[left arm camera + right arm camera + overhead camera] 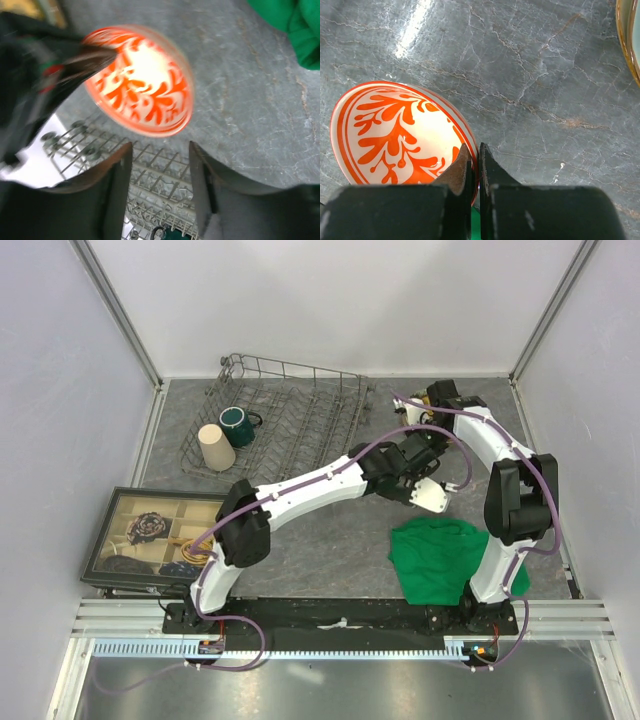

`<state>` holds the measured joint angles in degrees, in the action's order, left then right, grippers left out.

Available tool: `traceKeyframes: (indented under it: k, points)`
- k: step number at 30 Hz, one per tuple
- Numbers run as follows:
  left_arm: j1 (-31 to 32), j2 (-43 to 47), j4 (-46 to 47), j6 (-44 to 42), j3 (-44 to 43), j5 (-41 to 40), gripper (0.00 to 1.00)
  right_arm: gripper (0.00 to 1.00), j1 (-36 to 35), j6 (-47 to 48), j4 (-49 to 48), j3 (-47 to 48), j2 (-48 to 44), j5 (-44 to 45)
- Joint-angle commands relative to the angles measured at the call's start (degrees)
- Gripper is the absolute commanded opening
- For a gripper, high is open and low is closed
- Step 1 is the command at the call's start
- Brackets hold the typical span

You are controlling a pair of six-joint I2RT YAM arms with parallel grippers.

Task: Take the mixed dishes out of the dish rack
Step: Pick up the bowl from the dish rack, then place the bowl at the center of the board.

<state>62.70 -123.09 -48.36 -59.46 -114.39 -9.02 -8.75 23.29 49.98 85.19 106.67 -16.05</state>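
My right gripper (476, 160) is shut on the rim of the small red-and-white bowl (395, 135) and holds it above the grey table, right of the dish rack (290, 420). In the top view the bowl (433, 498) is hidden under both wrists. My left gripper (160, 185) is open and empty just beside the bowl (142, 82), not touching it. The tall beige cup (216, 448) and the dark green mug (238, 426) lie in the rack's left part. A plate's edge (627, 40) shows at the right wrist view's top right; I cannot tell which plate.
A green cloth (445, 558) lies on the table in front of the right arm's base. A black-framed compartment tray (150, 538) with small items sits at the near left. Grey walls close in the back and sides.
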Motion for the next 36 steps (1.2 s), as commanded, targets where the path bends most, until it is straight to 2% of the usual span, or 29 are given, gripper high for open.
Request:
traceKeyframes:
  k: [1,4,8,11,16,23,27,36]
  points:
    - [-1.1,4.4,2.6,2.5,0.8,-1.0,0.61,0.00,0.8,-1.5,-1.3,0.7,-2.9,0.1]
    - [-2.6,6.6,3.4,4.5,1.9,0.6,0.68,0.00,2.3,-2.4,-1.6,1.2,-3.2,0.0]
    - [-6.3,9.9,3.7,9.1,3.1,4.7,0.82,0.00,5.5,-4.6,-3.1,1.9,-4.5,-0.3]
    - [-9.4,12.1,3.6,13.0,4.1,7.2,0.85,0.00,8.5,-5.9,-4.8,1.9,-5.7,0.4]
    - [-14.6,15.6,4.0,19.6,6.9,11.6,0.86,0.00,14.9,-7.6,-6.2,2.7,-6.4,1.4]
    - [-20.9,20.2,6.2,23.2,13.4,17.3,0.86,0.00,21.6,-7.6,-6.2,3.6,-4.9,0.7]
    - [-22.4,22.5,8.1,23.7,17.6,17.9,0.86,0.00,24.7,-6.8,-6.4,3.1,-4.1,-0.3]
    - [-24.6,24.2,9.9,26.1,21.1,20.3,0.86,0.00,28.9,-5.2,-9.3,2.0,-1.2,-2.8]
